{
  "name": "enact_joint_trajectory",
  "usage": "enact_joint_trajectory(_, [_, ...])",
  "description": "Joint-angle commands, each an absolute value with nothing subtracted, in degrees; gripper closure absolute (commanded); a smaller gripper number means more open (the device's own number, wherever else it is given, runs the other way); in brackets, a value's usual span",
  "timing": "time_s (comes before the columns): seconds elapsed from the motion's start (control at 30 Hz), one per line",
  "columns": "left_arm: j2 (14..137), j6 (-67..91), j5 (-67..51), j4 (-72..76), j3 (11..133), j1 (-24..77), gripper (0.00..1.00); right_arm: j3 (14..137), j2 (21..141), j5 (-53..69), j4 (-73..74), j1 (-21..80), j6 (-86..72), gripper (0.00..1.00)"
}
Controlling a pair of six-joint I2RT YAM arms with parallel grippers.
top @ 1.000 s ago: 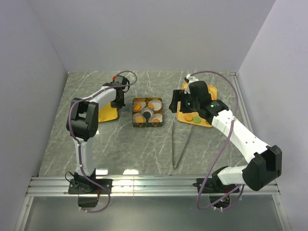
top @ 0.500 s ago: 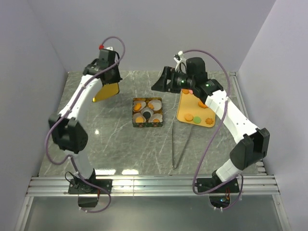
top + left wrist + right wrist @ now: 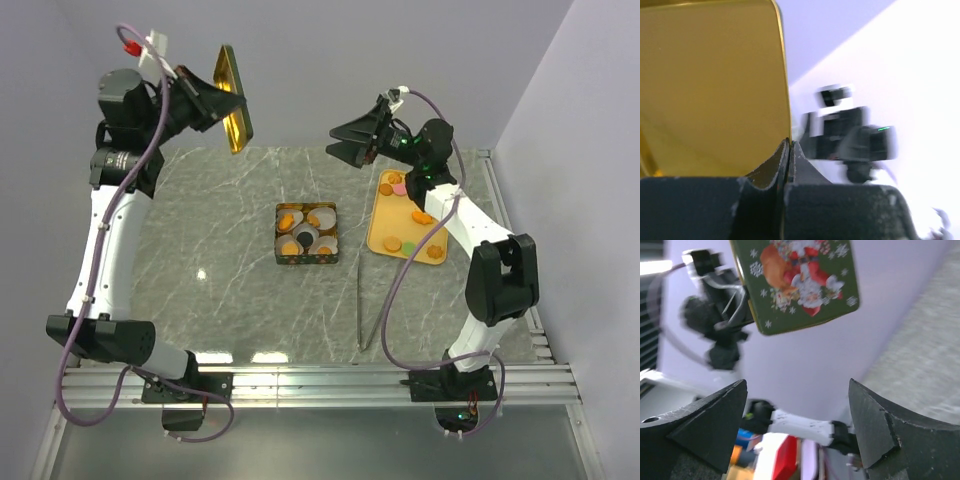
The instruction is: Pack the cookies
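Note:
Orange cookies [image 3: 392, 243], plus a pink and a green one, lie on the orange tray [image 3: 381, 218] at the right. More cookies [image 3: 288, 220] sit in white paper cups inside the square tin [image 3: 307, 259] at mid-table. My left gripper [image 3: 214, 99] is raised high at the back left, shut on the edge of the tin's gold lid [image 3: 236, 98]. The left wrist view shows the lid's gold inside [image 3: 710, 85] pinched at the left gripper [image 3: 788, 142]. My right gripper [image 3: 348, 140] hovers open and empty above the table's back. In its own view the right gripper [image 3: 797, 385] faces the lid's Santa picture [image 3: 800, 282].
A pair of long thin metal tongs [image 3: 374, 300] lies on the marble table [image 3: 230, 290] between the tin and the tray. Grey walls close in the back and both sides. A metal rail [image 3: 320, 385] carries both arm bases at the near edge.
My left arm has lifted the gold lid from the table's left side to high in the air. My right gripper has risen off the tray and swung left, staying open.

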State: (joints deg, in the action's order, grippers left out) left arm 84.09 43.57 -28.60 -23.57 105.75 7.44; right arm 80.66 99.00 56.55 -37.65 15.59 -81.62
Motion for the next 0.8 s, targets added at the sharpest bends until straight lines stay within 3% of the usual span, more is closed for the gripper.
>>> enact_joint_trajectory(0.0, [81.83,58.92,-44.37,-4.78,105.48,4.41,1.0,82.44,99.93,59.24,-61.95,15.91,-97.72,0.11])
enact_joint_trajectory(0.13, [81.03,73.01,-50.18,14.73,100.47,3.16,0.99,84.98,102.3,58.27,-69.85,15.91,-103.6,0.1])
enact_joint_trajectory(0.4, [81.74,90.49,-53.88,37.74,98.53,3.16,0.99,92.72,106.52,60.03,-72.86,15.73,-105.12,0.09])
enact_joint_trajectory(0.77, [79.02,104.31,-51.16,54.65,90.36,3.25,0.99,98.7,108.28,60.38,-68.91,17.66,-102.66,0.07])
